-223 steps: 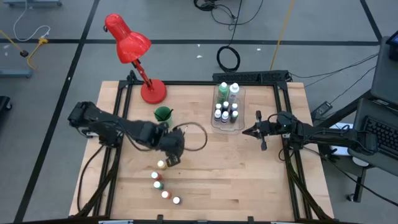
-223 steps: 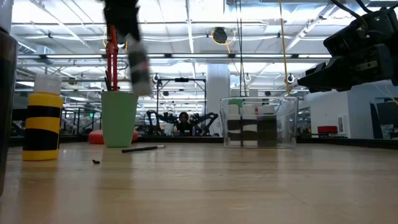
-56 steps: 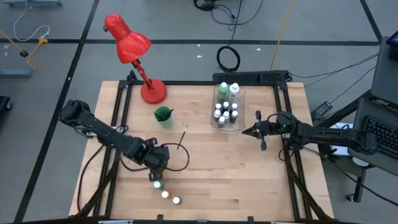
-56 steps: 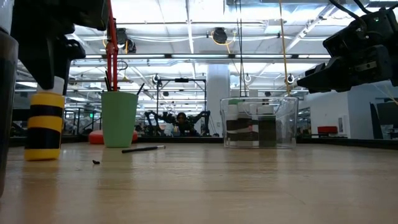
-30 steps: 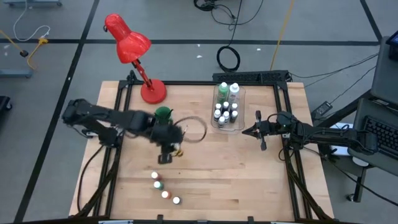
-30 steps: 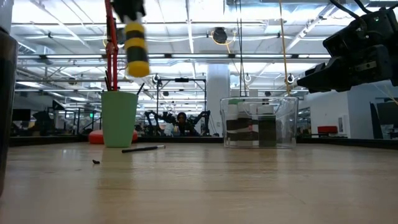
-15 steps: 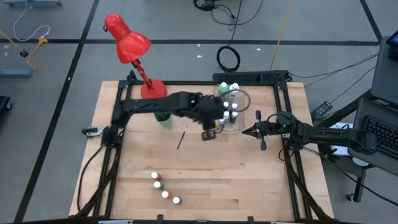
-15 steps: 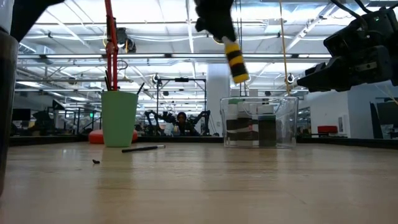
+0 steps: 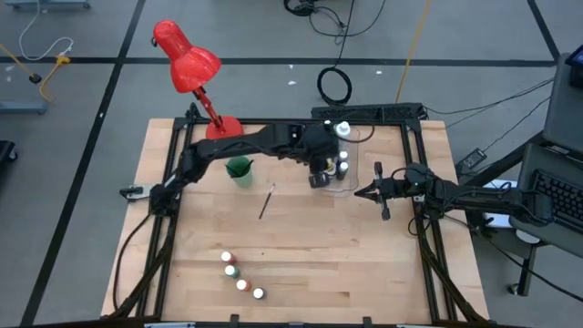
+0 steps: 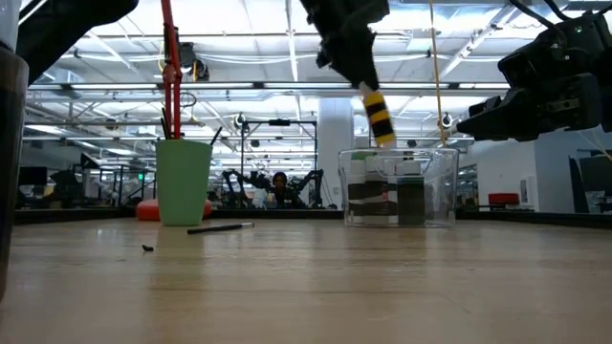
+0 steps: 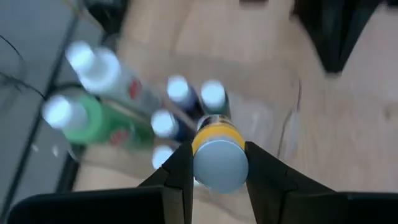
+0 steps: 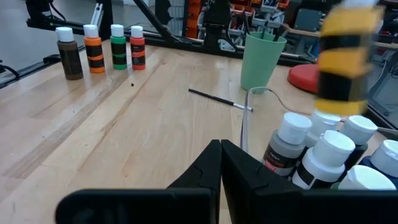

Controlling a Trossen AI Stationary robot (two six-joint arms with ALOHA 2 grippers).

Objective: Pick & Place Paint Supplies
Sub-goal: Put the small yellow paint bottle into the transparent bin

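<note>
Above the wooden table (image 9: 301, 246), my left gripper (image 11: 217, 163) clamps a yellow bottle (image 10: 378, 117) tilted over the crowded clear bin (image 10: 399, 188); released now, it could topple neighbours.

Yellow paint bottle (image 10: 377, 115) aloft, tilted; four bottles (image 9: 240, 277) in a row.

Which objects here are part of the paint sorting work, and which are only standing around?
Job:
- yellow bottle in the left gripper
- four bottles on the table
- clear bin and the bottles in it
- loose brush

Standing around:
- red lamp
- green cup
</note>
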